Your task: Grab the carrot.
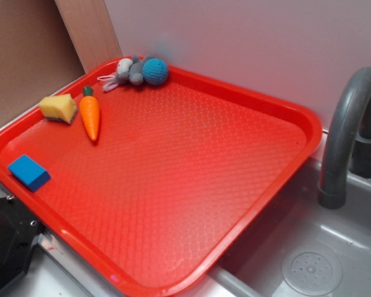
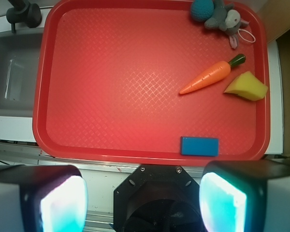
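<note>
Exterior view: a large red tray (image 1: 173, 185) with a textured diamond-pattern surface sits tilted across the frame, resting over the edge of a grey sink (image 1: 321, 260) whose round drain and curved grey faucet (image 1: 349, 130) appear at the right. The carrot (image 1: 89, 114), small, orange and cone-shaped with a dark green stem cap, lies flat on the tray near its far left corner, with the stem toward the back wall and the pointed tip toward the tray's middle. Just beside it on the left is a yellow sponge-like wedge (image 1: 59, 107), close to the carrot but apart from it. Behind them, in the tray's far corner, lies a small grey stuffed bunny (image 1: 128, 71) against a teal crocheted ball (image 1: 155, 71). A blue rectangular block (image 1: 28, 172) lies alone near the tray's left rim, well apart from the carrot. The wrist view looks down on the same tray from above its near edge. There the carrot (image 2: 209, 77) lies diagonally in the upper right part of the tray, stem up and to the right, with the yellow wedge (image 2: 246, 87) just to its right and the blue block (image 2: 199, 146) below it near the rim. The gripper (image 2: 145, 205) hangs outside the tray at the bottom of the frame, its two pale-padded fingers (image 2: 63, 205) spread wide apart and holding nothing, well away from the carrot.
</note>
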Available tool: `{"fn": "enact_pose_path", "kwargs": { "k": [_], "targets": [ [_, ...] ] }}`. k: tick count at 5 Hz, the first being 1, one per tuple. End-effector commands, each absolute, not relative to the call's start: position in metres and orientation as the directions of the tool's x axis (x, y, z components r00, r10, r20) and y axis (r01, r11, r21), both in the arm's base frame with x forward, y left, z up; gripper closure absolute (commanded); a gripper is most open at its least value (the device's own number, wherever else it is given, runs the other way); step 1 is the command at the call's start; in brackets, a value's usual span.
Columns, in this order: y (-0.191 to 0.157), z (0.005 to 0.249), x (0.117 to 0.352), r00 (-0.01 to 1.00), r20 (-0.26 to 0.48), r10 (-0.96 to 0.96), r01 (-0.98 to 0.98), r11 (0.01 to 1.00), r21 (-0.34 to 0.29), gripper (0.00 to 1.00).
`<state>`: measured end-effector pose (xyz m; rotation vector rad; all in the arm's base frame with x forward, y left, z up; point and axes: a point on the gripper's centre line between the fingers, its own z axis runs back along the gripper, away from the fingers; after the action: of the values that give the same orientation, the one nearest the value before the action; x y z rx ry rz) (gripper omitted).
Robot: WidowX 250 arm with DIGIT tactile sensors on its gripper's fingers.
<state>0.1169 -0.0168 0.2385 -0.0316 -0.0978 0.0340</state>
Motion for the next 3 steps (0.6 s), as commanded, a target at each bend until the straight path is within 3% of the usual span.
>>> {"fn": "enact_pose_path", "kwargs": {
  "k": [1, 3],
  "targets": [
    [-0.017, 0.239, 0.117, 0.995, 0.097, 0.035, -0.032, 0.999, -0.033, 0.00],
    [-0.015, 0.238, 0.126, 0.993, 0.084, 0.087, -0.084, 0.996, -0.036, 0.00]
  ]
}}
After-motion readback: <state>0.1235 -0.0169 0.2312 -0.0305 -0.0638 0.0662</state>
